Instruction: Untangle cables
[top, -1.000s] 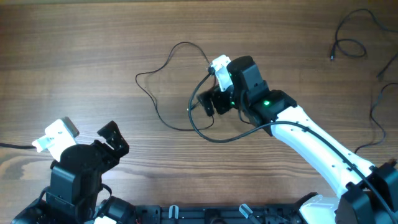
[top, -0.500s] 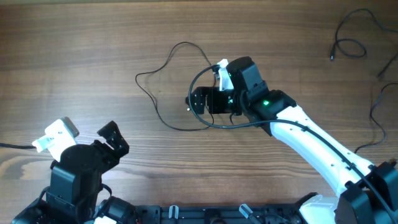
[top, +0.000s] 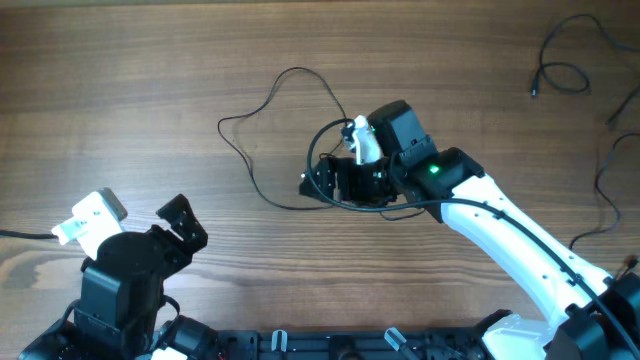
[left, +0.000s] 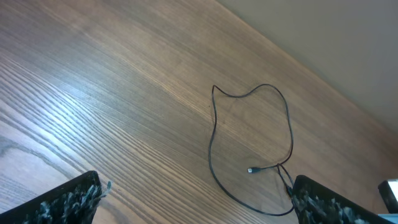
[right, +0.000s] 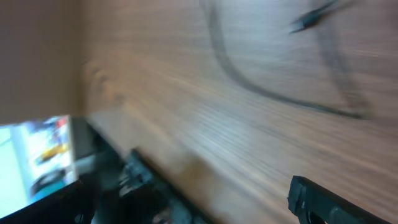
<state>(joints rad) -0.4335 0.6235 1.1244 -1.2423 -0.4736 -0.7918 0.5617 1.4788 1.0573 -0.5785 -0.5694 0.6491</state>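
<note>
The nearest cable (top: 262, 130) lies as one open loop at mid-table, just left of the right gripper (top: 338, 163). Its small plug end (left: 250, 170) rests inside the loop on the bare table (top: 120, 80). Two more strands lie at the far right (top: 565, 62) and the right edge (top: 608, 190), well apart from the loop and from each other.

Change noted: over the last second the right gripper has rolled at the wrist and shifted slightly leftward and nearer, over the loop's right end. The loop's outline has not shifted. Judgement: this is an approach and reorientation, with no pull applied yet, so untangling of this strand has not begun.

Right arm: it reaches from the near right corner towards centre, wrist turned, jaws wide apart with nothing clamped. Its wrist view is smeared by motion, and the cable (right: 280, 93) shows only as a dark curve; contact cannot be confirmed.

Left gripper (top: 137, 220): parked at the near left, jaws apart and empty, pointed towards the loop.
</note>
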